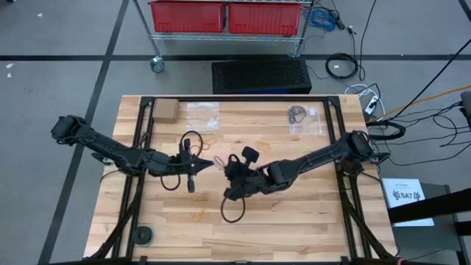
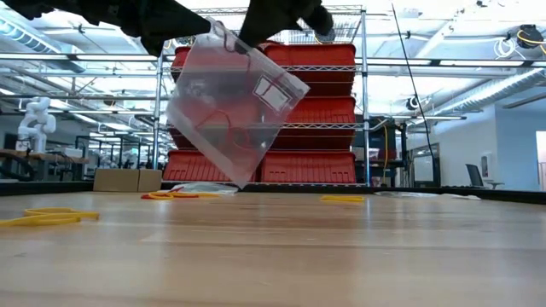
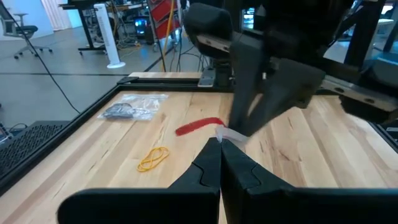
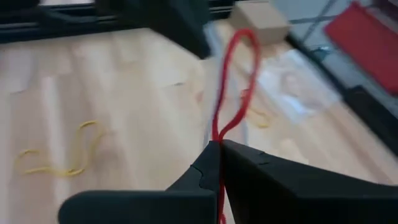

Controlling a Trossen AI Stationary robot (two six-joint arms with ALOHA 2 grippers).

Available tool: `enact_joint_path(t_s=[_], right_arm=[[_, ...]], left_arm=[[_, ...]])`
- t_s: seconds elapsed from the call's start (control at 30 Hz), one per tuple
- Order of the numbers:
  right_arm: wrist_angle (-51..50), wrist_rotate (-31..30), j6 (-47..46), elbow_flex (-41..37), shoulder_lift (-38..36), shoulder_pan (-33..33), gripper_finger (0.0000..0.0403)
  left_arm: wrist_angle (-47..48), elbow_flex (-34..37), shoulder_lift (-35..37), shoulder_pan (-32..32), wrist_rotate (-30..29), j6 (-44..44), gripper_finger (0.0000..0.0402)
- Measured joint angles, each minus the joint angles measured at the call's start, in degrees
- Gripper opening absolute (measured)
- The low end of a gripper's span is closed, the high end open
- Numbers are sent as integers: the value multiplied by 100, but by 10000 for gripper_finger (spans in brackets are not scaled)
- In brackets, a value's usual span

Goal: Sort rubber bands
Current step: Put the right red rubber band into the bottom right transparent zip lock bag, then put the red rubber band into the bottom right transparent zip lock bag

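Hanging above the table (image 2: pixel 341 256), clear bag (image 2: pixel 230 107) in low view, left gripper (image 3: pixel 221 144) jaws pinching its edge, right gripper (image 4: pixel 217 146) jaws clenching red band (image 4: pixel 235 81).

Mostly bare wood table (image 1: pixel 294 221) nearside; cardboard box (image 1: pixel 165 110), bags along far edge.

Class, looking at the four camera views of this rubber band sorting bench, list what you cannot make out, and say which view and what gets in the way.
- Low view: both grippers are cut off by the top edge; only the clear bag hangs into sight.
- High view: the clear bag is too faint to trace between the left gripper and right gripper.
- Right wrist view: the red rubber band is blurred; its lower end runs off the bottom edge.
- Left wrist view: the right arm blocks the table beyond.
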State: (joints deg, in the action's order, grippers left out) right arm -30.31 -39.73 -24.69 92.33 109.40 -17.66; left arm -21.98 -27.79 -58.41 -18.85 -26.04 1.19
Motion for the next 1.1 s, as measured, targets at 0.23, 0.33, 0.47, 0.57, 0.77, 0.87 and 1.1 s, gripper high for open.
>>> enact_joint_path(t_s=[0.23,0.33,0.47,0.57,0.77,0.87,1.1], right_arm=[[9,556,182,0,-2,277,0],[-29,653,184,0,-2,393,0],[-46,1637,160,0,-2,669,9],[-34,2139,210,0,-4,809,27],[-13,2717,451,0,-4,900,92],[-20,2814,462,0,-31,904,128],[-104,2815,598,0,-424,897,171]], left_arm=[[-1,0,0,-2,0,13,0],[-2,0,0,-4,1,17,0],[-2,0,0,-4,55,17,0],[-3,0,0,-4,55,22,0],[-4,0,0,-4,56,50,0],[-2,0,0,-4,57,55,0],[-8,0,0,-4,56,59,0]])
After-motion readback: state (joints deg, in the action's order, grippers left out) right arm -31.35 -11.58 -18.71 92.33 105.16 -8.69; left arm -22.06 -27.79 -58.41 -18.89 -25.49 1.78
